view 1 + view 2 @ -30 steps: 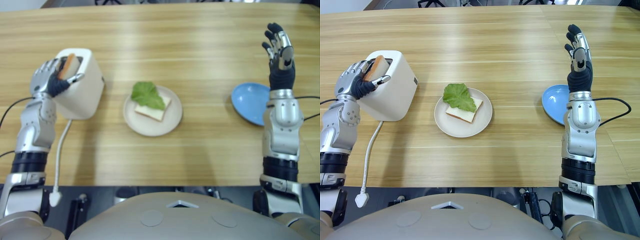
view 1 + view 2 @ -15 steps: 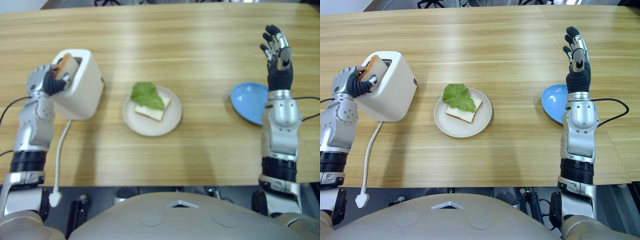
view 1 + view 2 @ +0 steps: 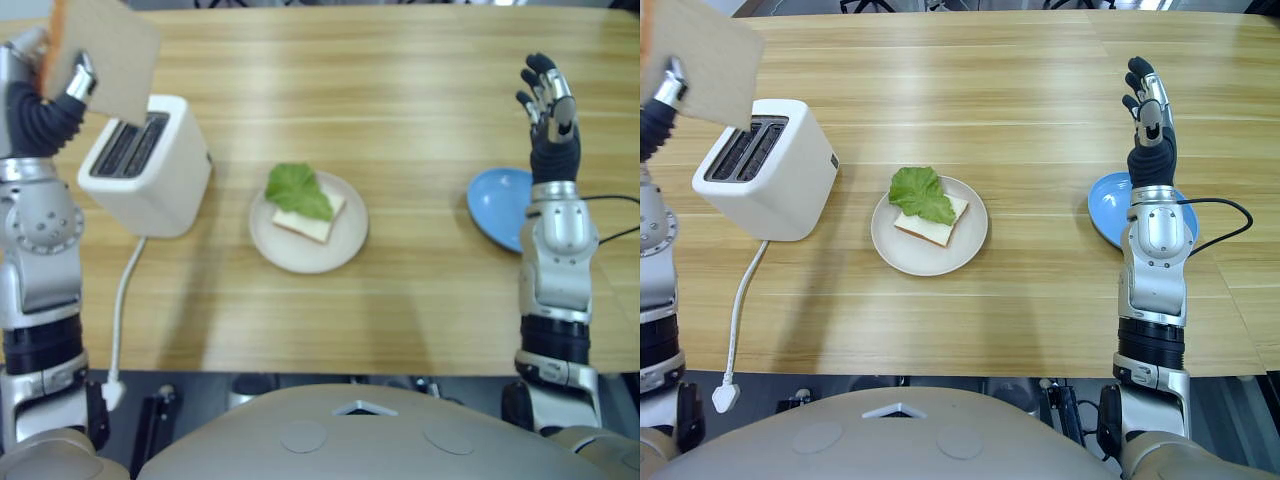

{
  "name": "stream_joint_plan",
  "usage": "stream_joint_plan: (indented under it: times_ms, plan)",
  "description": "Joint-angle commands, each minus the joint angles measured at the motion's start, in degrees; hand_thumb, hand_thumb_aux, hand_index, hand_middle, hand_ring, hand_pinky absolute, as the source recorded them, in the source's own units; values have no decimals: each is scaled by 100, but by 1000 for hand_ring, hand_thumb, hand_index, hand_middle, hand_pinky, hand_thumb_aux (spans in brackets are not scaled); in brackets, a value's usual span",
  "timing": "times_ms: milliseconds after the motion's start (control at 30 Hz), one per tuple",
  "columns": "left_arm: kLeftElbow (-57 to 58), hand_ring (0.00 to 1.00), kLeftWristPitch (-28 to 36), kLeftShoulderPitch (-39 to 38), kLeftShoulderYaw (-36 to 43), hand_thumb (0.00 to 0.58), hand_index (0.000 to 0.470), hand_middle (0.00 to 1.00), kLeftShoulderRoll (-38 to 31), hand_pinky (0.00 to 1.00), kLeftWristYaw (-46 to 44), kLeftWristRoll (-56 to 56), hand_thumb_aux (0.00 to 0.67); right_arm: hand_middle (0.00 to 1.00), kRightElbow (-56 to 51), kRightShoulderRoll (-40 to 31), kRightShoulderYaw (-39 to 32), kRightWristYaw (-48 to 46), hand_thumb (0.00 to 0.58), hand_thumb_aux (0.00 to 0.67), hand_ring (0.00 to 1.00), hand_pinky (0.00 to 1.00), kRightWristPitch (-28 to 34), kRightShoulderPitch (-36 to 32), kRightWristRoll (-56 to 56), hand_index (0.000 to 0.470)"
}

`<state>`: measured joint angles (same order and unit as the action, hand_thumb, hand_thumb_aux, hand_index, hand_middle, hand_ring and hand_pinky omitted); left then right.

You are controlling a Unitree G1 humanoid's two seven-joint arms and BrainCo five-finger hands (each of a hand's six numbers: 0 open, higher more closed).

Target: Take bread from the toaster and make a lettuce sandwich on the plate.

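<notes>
My left hand (image 3: 40,95) is raised high at the far left, shut on a slice of toasted bread (image 3: 105,55) held above the white toaster (image 3: 150,165). The toaster's two slots look empty from above. On the cream plate (image 3: 310,250) in the middle lies one bread slice (image 3: 318,218) with a green lettuce leaf (image 3: 296,190) on top. My right hand (image 3: 545,100) is held upright at the right with its fingers spread, holding nothing.
A blue dish (image 3: 500,205) lies behind my right forearm near the table's right side. The toaster's white cord (image 3: 122,300) runs down over the table's front edge to a plug (image 3: 722,398). Bare wood surrounds the plate.
My left hand has pulled the bread slice up out of the toaster and lifted it well above it. The toaster stayed standing where it was. The right arm stays nearly still.
</notes>
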<state>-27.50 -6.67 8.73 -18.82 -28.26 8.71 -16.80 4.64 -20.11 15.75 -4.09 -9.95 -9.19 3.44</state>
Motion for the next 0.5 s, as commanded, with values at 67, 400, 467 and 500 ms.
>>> stream_joint_plan:
  times_ms: [67, 400, 467, 500]
  plan:
    - [-672, 1000, 415, -75, 1218, 580, 460, 1000, 803, 1000, -563, 529, 670, 0, -198, 5, 39, 68, 0, 0, 0, 0, -92, 31, -121, 0]
    - [2181, 1000, 373, 87, 2960, 580, 460, 1000, 1880, 1000, -1472, 757, 670, 0, -430, 52, -2, 107, 0, 0, 0, 0, -238, 30, -175, 0]
    - [2771, 1000, 307, 170, 2950, 580, 460, 1000, 2097, 1000, -1545, 937, 670, 0, -484, 70, -32, 126, 0, 0, 0, 0, -275, 27, -212, 0]
    - [2995, 1000, 260, 216, 2950, 580, 460, 1000, 2161, 1000, -1556, 954, 670, 0, -506, 78, -46, 133, 0, 0, 0, 0, -291, 25, -227, 0]
